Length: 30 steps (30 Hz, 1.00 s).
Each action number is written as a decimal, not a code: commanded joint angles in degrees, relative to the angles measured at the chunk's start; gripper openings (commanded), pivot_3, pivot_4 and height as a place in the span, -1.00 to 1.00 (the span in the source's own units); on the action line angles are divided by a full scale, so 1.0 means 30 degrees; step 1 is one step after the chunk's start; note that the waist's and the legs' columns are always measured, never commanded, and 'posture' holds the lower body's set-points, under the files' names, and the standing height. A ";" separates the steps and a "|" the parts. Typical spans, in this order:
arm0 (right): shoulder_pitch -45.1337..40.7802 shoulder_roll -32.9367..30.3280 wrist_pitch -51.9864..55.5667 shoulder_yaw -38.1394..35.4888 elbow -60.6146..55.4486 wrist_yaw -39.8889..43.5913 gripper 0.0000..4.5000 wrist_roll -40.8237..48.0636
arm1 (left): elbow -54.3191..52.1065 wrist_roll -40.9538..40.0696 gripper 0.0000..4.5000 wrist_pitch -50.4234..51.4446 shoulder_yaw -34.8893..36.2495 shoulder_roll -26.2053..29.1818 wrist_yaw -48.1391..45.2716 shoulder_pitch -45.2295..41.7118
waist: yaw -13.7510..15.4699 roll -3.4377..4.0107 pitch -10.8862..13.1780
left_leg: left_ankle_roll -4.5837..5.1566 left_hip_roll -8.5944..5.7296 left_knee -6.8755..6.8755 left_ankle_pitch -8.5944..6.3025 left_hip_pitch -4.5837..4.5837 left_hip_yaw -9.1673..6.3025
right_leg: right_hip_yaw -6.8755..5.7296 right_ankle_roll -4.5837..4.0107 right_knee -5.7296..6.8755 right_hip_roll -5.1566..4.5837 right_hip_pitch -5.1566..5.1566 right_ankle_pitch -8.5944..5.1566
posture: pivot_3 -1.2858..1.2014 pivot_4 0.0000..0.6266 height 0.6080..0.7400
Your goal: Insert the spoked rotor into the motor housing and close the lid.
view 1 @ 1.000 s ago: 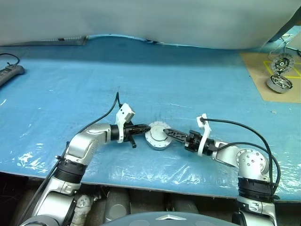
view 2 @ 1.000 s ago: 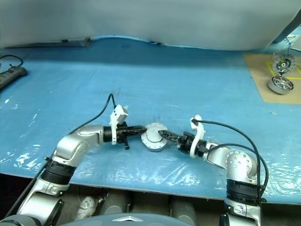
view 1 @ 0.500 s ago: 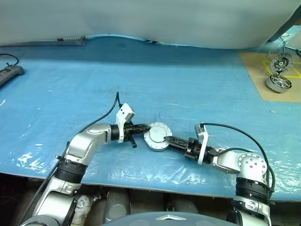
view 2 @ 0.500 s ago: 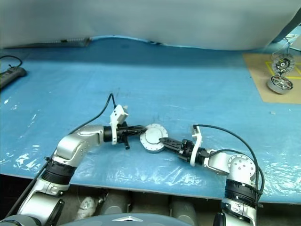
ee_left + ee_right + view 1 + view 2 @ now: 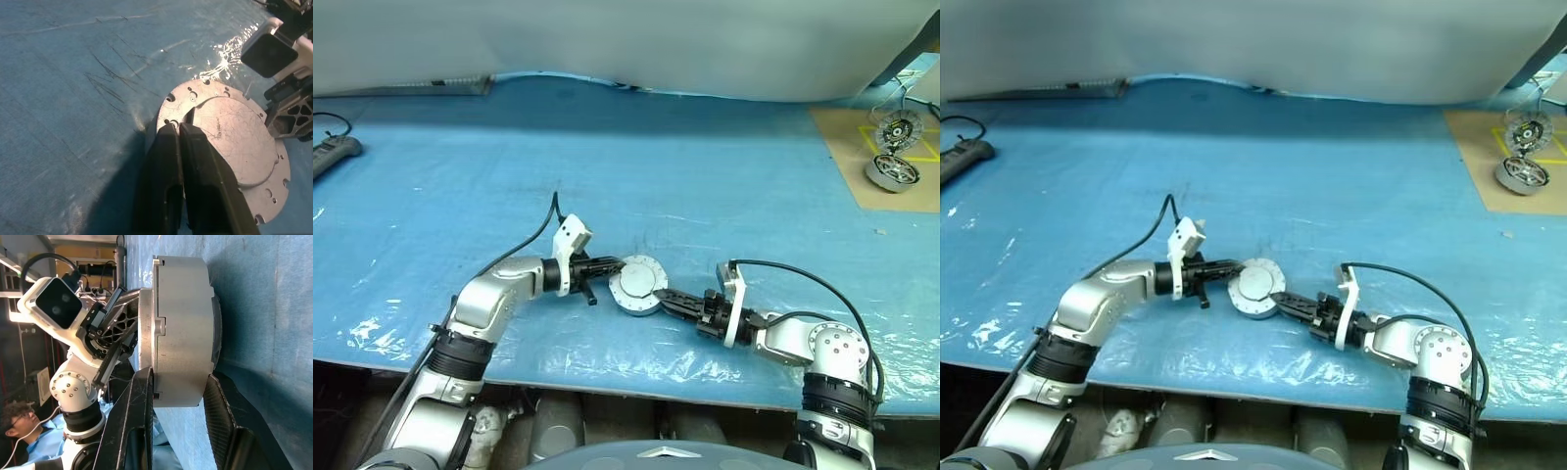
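The motor housing [image 5: 639,285] lies flat on the blue table with its smooth grey lid [image 5: 230,142] down on top of it. The spoked rotor is hidden. My left gripper [image 5: 619,266] comes in from the left. Its fingers are pressed almost together, and their tips [image 5: 168,129] rest on the lid's rim. My right gripper [image 5: 658,293] reaches in low from the right. In the right wrist view its fingers [image 5: 142,416] clamp the housing [image 5: 181,328], one against the lid face and the other against the underside.
A brown board [image 5: 847,147] at the far right carries a second housing [image 5: 891,172] with an upright segmented disc [image 5: 901,130]. A power strip [image 5: 335,152] lies at the far left. A person [image 5: 19,421] sits behind me in the right wrist view.
My right gripper rolled, sank toward the table and narrowed from wide open onto the housing. The housing slid slightly left. The left arm stayed put.
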 commanded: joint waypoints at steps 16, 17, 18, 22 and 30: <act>-0.3044 0.0924 -0.4024 -0.1098 0.1244 -0.1876 -0.53 0.3461 | 0.3966 -1.0436 1.00 0.5922 1.1713 -0.4794 0.7758 -0.1399 | -0.0003 -0.0005 0.0005 | -0.0003 -0.0009 0.0044 0.0001 -0.0228 -0.0109 | -0.0117 0.0012 0.0024 0.0004 -0.0130 0.0015 | 0.03 -0.52 1.00; -0.3221 0.0965 -0.4208 -0.0934 0.1361 -0.1822 -0.53 0.3368 | 0.4000 -1.0905 1.00 0.6146 1.1962 -0.5028 0.8102 -0.1345 | 0.0013 -0.0005 0.0005 | -0.0003 -0.0009 0.0051 0.0001 -0.0264 -0.0145 | -0.0162 0.0012 0.0016 0.0003 -0.0131 0.0015 | 0.03 -0.52 1.00; -0.3458 0.1069 -0.4438 -0.0811 0.1574 -0.1810 -0.53 0.3319 | 0.4000 -1.1385 1.00 0.6353 1.2160 -0.5307 0.8416 -0.1261 | 0.0015 -0.0005 0.0005 | -0.0004 -0.0008 0.0062 0.0002 -0.0298 -0.0192 | -0.0208 0.0011 0.0008 0.0003 -0.0131 0.0015 | 0.03 -0.52 1.00; -0.4009 0.1455 -0.4942 0.0001 0.2112 -0.1648 -0.53 0.2949 | 0.3875 -1.2694 1.00 0.6740 1.2421 -0.6378 0.9355 -0.0905 | 0.0015 -0.0007 0.0006 | -0.0004 -0.0005 0.0126 0.0002 -0.0396 -0.0260 | -0.0281 0.0010 0.0007 0.0000 -0.0145 0.0015 | 0.03 -0.52 1.00; -0.4031 0.1482 -0.4672 0.0974 0.1981 -0.1656 -0.53 0.3521 | 0.3830 -1.3302 1.00 0.6786 1.1524 -0.7215 0.9977 -0.0507 | 0.0031 -0.0008 0.0007 | -0.0006 -0.0004 0.0237 0.0001 -0.0435 -0.0300 | -0.0305 0.0064 0.0023 -0.0017 -0.0124 0.0048 | 0.03 -0.52 1.00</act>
